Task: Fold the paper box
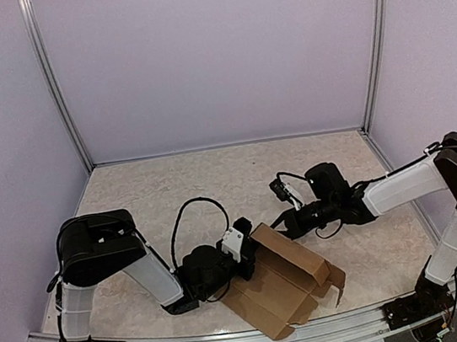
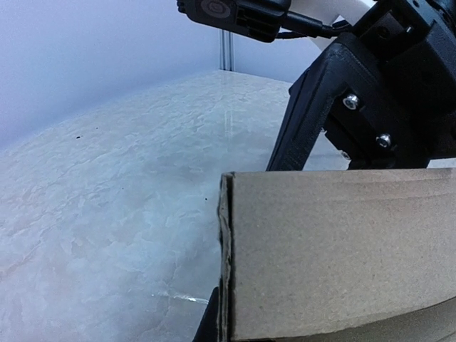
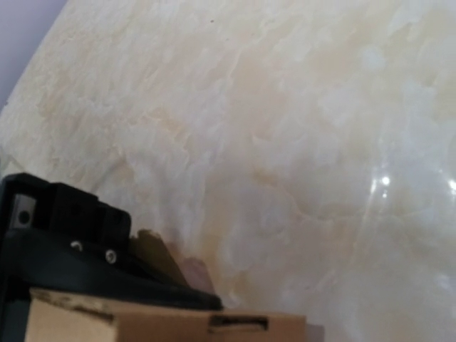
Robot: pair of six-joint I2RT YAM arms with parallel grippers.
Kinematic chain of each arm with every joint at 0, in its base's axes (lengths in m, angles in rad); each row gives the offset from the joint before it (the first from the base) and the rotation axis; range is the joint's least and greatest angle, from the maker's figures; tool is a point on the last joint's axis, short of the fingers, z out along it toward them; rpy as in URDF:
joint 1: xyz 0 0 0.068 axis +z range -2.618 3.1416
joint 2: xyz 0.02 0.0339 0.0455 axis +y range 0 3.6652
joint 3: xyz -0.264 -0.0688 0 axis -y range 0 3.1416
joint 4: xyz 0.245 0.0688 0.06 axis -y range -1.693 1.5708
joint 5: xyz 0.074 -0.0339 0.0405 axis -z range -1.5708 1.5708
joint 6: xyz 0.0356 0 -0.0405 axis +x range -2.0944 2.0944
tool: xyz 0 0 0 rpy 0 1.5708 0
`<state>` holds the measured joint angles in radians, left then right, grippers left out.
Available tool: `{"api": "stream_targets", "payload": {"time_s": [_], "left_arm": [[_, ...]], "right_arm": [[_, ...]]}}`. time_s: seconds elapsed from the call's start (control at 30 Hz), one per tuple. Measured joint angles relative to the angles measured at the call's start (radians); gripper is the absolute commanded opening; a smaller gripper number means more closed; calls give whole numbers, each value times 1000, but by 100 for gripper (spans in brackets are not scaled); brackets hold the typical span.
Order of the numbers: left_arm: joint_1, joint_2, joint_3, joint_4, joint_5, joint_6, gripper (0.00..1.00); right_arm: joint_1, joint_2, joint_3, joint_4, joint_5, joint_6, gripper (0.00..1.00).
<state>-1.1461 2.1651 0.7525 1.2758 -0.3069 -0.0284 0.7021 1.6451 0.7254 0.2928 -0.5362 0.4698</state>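
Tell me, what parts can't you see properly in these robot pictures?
- Jaws of the left gripper: top view, its dark wrist covers them; left wrist view, the paper box wall blocks them, so a pinch is unclear.
- Jaws of the right gripper: top view, too small and dark.
- Most of the box: right wrist view, cut off by the bottom edge.
- Box inside: left wrist view, behind its wall.

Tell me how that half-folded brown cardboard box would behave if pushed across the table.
The half-folded brown cardboard box looks like thin sheet, so probably light and apt to slide on the glossy marbled table. Its end flaps hang loose, so they would likely flex rather than hold shape. Lying low and wide, it seems unlikely to tip.
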Motion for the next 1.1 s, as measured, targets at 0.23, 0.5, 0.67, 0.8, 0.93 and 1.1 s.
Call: {"api": "stream_targets", "payload": {"time_s": [0.23, 0.5, 0.67, 0.8, 0.93, 1.1], "left_arm": [[2, 0, -2, 31, -99, 2, 0], [2, 0, -11, 41, -212, 3, 0], [-2, -11, -13, 26, -338, 4, 0], [-14, -69, -10, -48, -449, 6, 0], [-34, -165, 48, -277, -557, -53, 0], [-39, -276, 132, -558, -609, -193, 0]], "right_arm": [[7, -97, 15, -151, 108, -46, 0], [-5, -333, 17, -328, 301, -85, 2], [-5, -477, 27, -421, 369, -89, 8], [-5, -561, 31, -481, 388, -83, 11], [-5, -633, 37, -539, 375, -55, 0], [-4, -676, 63, -565, 349, -1, 0]]}}
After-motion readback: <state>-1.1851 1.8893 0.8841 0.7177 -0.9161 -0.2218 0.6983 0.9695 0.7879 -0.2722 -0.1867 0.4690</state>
